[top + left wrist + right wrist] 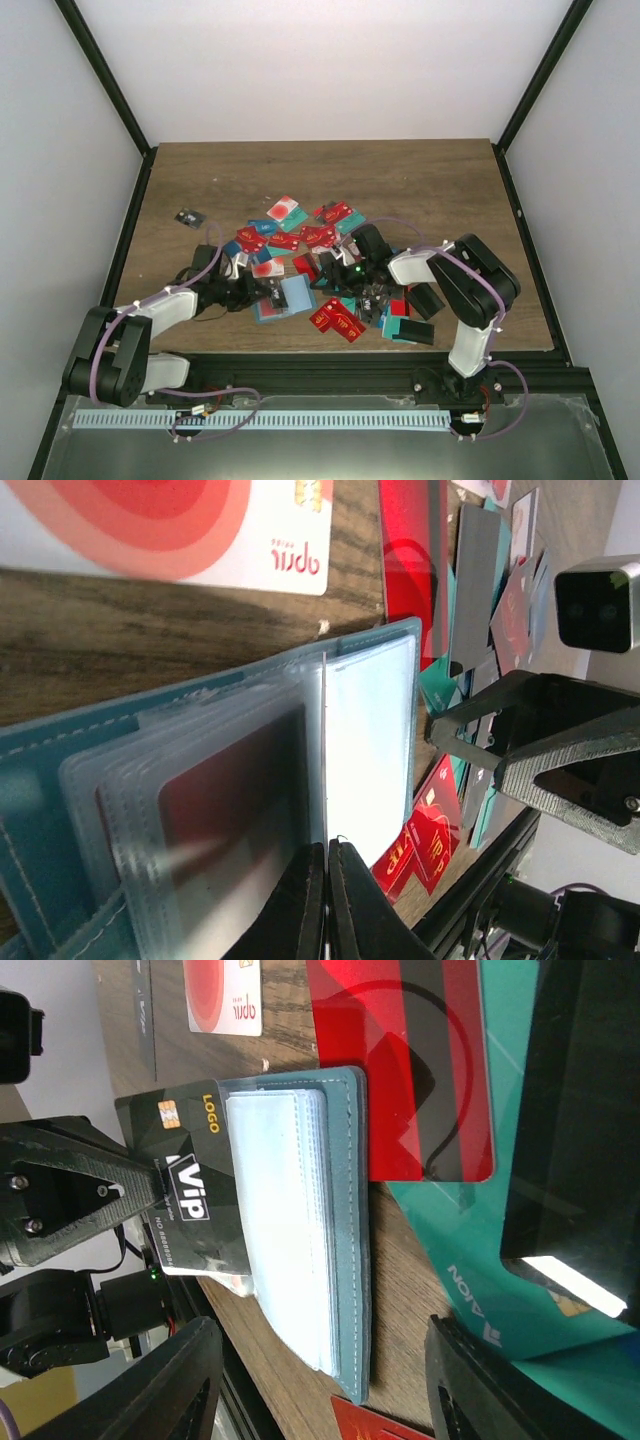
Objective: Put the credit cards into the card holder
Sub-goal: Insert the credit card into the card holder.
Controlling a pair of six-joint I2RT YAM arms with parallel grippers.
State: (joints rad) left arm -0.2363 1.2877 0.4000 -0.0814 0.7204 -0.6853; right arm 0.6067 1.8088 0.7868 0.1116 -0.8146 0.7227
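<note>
teal-blue bifold card holder (283, 297) lies open near the front edge of the wooden table (420, 170), left of centre. left gripper (326, 855) pinches a black VIP card (370, 750), jaws closed; right gripper (320, 1345) hovers above, jaws apart, holding nothing.

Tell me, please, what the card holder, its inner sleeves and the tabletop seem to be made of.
The card holder: teal leather or imitation, matte, stitched edge.
The inner sleeves: clear flexible plastic, glossy; a dark card shows through.
The tabletop: wood or wood-look laminate, brown grain lines.
</note>
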